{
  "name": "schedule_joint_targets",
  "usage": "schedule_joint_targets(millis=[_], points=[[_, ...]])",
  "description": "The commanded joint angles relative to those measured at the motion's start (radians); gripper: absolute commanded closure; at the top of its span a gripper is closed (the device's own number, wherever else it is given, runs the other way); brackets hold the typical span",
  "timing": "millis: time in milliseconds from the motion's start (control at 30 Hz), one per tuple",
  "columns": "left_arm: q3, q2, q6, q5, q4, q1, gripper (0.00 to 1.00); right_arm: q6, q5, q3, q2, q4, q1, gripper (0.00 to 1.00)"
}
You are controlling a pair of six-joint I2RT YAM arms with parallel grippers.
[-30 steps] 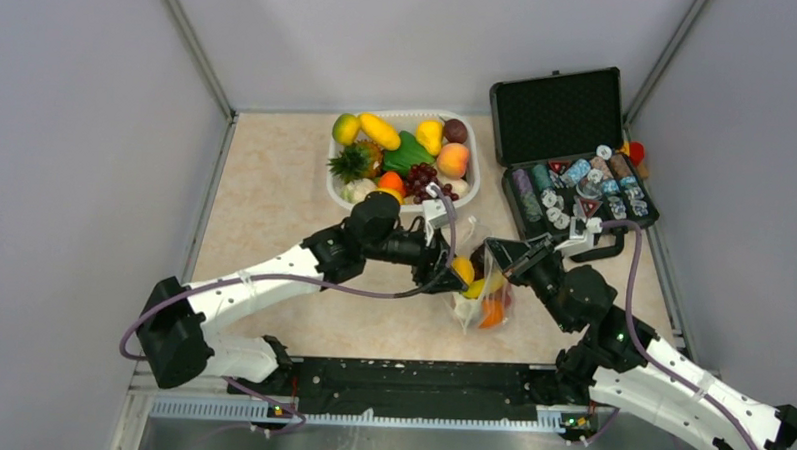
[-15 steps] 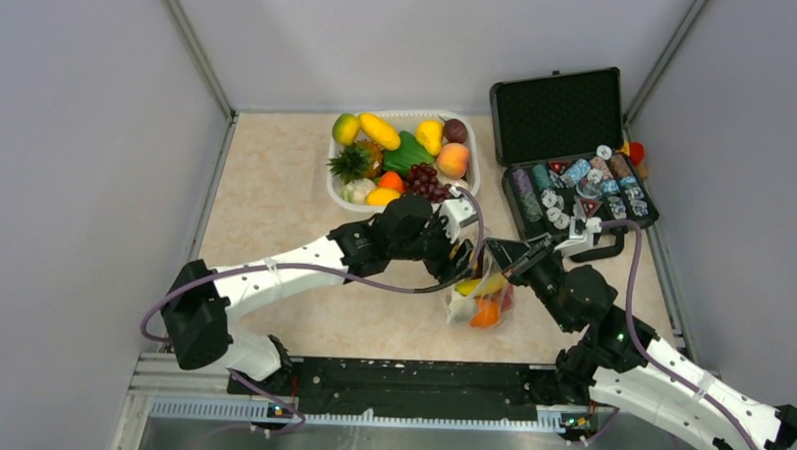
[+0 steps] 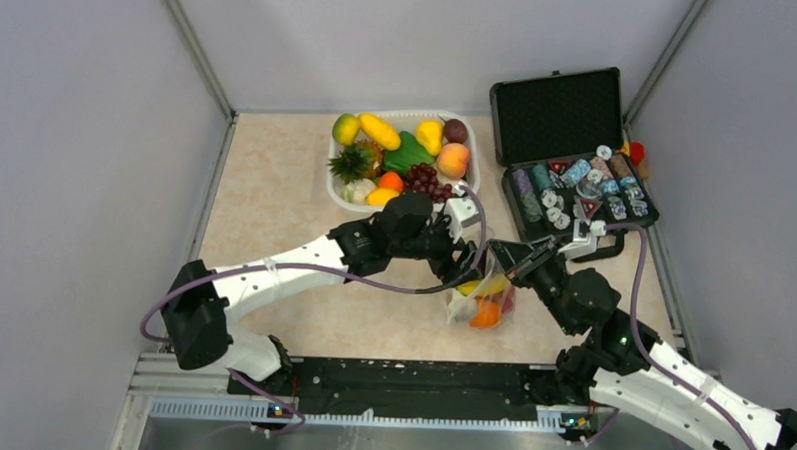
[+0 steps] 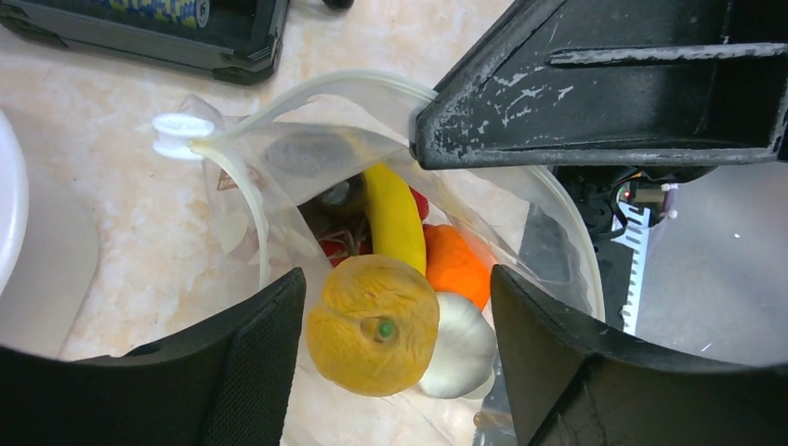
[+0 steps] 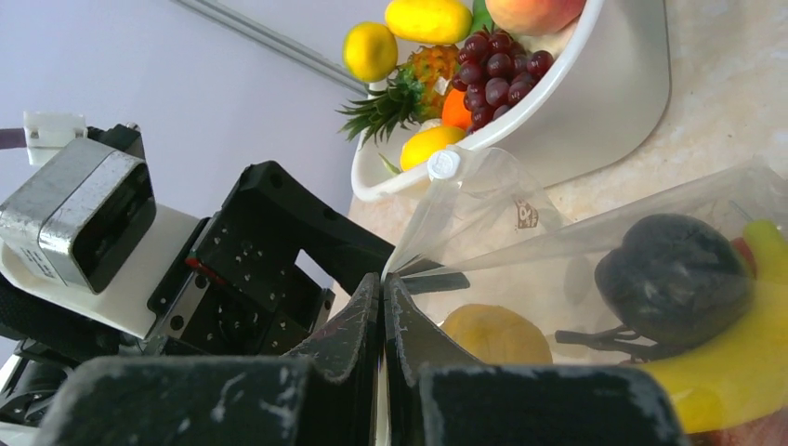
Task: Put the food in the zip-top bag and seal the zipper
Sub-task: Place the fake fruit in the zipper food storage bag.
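The zip-top bag [image 3: 480, 300] stands on the table [image 3: 275, 211] between the two grippers, near the white tub [image 3: 333, 188], and its mouth points upward. In the left wrist view we look straight down into this mouth. The zipper [image 4: 321, 89] forms a long open loop, and its long axis goes from the white slider [image 4: 181, 135] at upper left to the lower right. Inside, the banana [image 4: 395, 216] lies with its length from top to bottom of this picture, with an orange fruit [image 4: 457, 265] and a pale garlic-like piece [image 4: 462, 351] beside it.

The left gripper [image 4: 398, 279] is spread wide over the mouth. A round yellow-brown fruit [image 4: 372, 325] sits between its fingers, and we see no clear contact with either of them. The right gripper [image 5: 383, 302] has its fingers pressed together on the upper edge of the bag.

The top view gives only a crumpled clear shape with yellow and orange colour. The right wrist view shows, through the side wall, a dark round fruit [image 5: 674, 277] that the left wrist view hardly shows. Behind the bag it shows the tub with grapes [image 5: 497, 58] and a lemon [image 5: 370, 51]. The plastic is clear, shiny and wrinkled, with a small printed mark near the slider
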Motion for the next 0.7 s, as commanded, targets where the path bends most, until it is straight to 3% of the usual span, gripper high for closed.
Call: schedule_joint_targets(millis=[0,100,233,400,667], points=[[0.029,-0.021,0.011,0.012,-0.008,-0.004,0.31,0.015,0.030,0.005,-0.022,0.018,0.006,1.00],[0.078,0.002,0.067,0.023,-0.138,-0.005,0.35,0.015,0.036,0.006,-0.033,0.011,0.006,1.00],[0.105,0.014,0.123,0.059,-0.237,-0.005,0.30,0.014,0.036,0.006,-0.035,0.012,0.006,1.00],[0.129,0.050,0.138,0.023,-0.281,-0.006,0.28,0.016,0.032,0.000,-0.034,0.022,0.006,1.00],[0.205,0.133,0.171,0.100,-0.352,-0.028,0.28,0.013,0.031,0.007,-0.033,0.013,0.007,1.00]])
